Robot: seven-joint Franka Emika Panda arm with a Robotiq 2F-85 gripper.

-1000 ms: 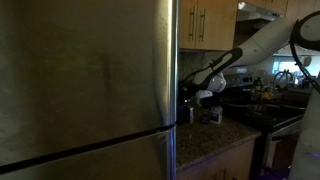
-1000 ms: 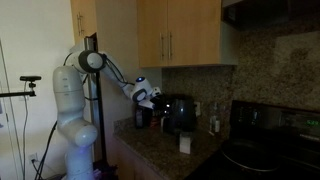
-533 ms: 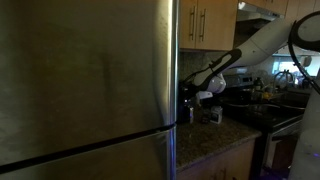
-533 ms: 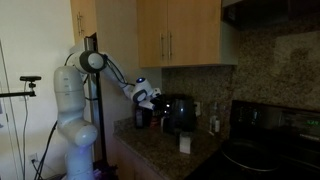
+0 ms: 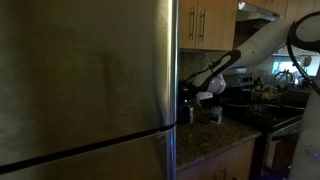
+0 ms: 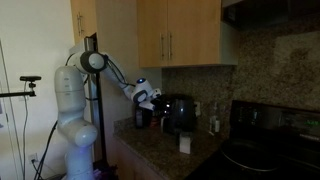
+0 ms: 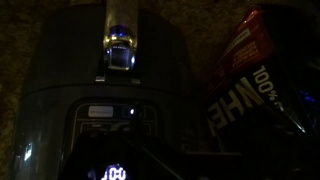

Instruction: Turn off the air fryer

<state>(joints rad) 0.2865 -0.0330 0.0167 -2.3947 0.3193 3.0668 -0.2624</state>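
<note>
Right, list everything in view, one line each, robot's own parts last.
air fryer: one, dark with silver front parts, on the counter close to the gripper
boxy appliance: one, black, beside the air fryer
packet: one, red and black, beside the air fryer
fridge: one, steel, next to the counter
cabinets: several doors, light wood, above the counter
counter: one, speckled stone
stove: one, black, at the counter's end
robot arm: one, white
gripper: one, at the air fryer; open or shut unclear
</note>
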